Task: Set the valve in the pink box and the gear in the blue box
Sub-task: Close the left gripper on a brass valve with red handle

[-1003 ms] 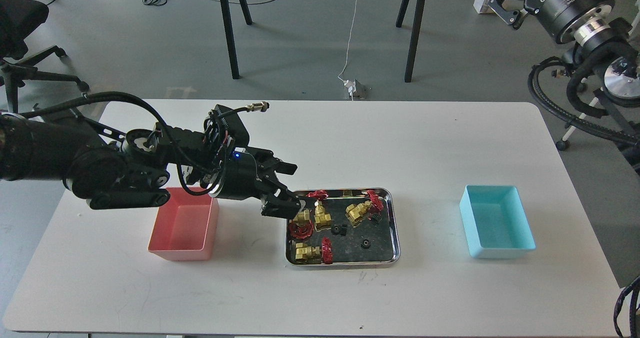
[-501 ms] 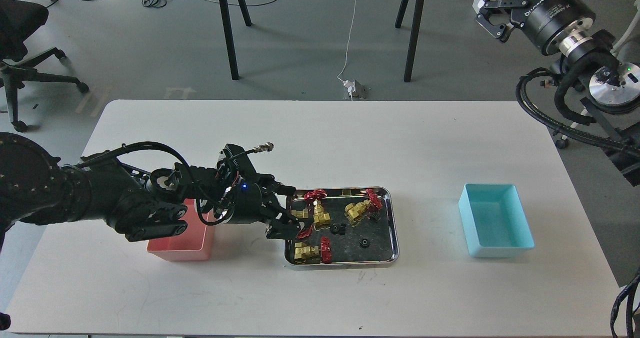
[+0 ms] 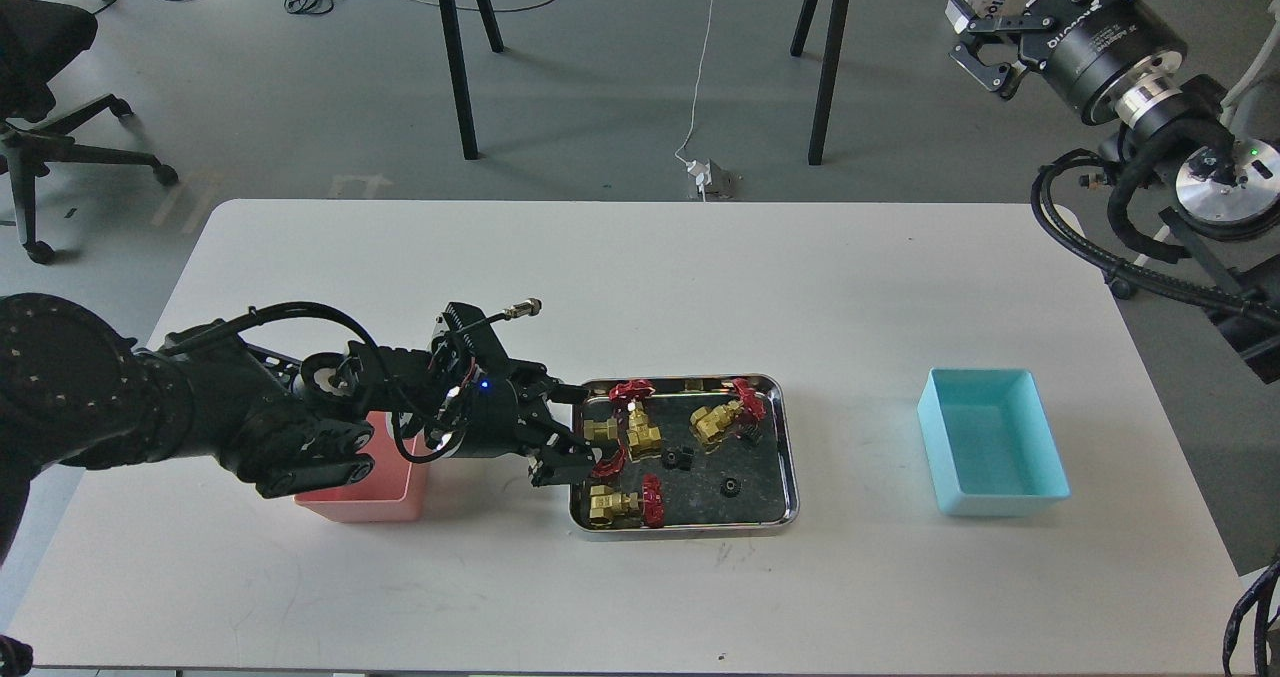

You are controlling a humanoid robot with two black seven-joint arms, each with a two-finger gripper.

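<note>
Reaching my left gripper into the steel tray's left end, fingers spread around a valve, not pinching yet. Brass looks heavy, rigid and slick, so I'd grab the body, not the spoked wheel.

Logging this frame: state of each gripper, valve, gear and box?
left gripper: open, fingers either side of a valve at the tray's left edge
right gripper: raised off the table, jaw state unclear
valves: four, all in the steel tray
gears: all in tray
pink box: upright, mostly hidden by the arm
blue box: upright, empty
</note>
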